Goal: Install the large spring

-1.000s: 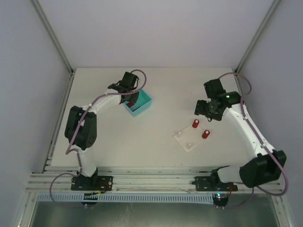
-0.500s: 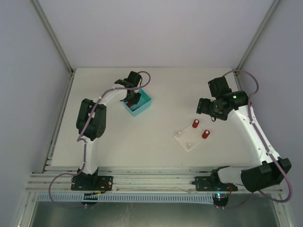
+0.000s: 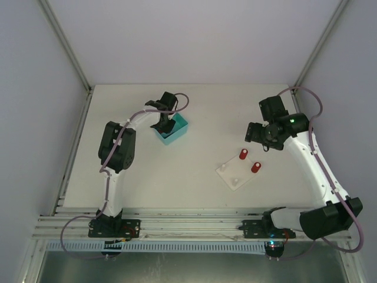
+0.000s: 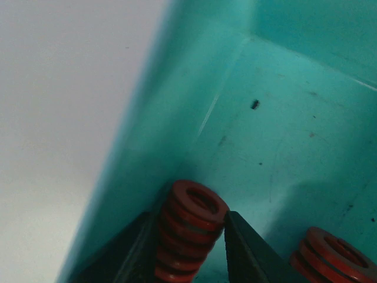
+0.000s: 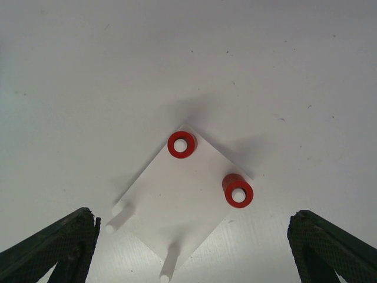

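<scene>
Left tool [image 4: 188, 236] reaches, part open, around a spring [image 4: 191, 215] inside the bin [image 4: 283, 135]; right tool [image 5: 191, 219] stands wide open, empty, above the plate [image 5: 177, 194].

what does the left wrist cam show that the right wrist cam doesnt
Only left wrist: the inside of the teal bin, with the left gripper part open around a red spring in the bin's corner and a second spring beside it. Only right wrist: the white plate with two seated springs and two bare pegs, and the right gripper open above it. Both: bare white table.
</scene>
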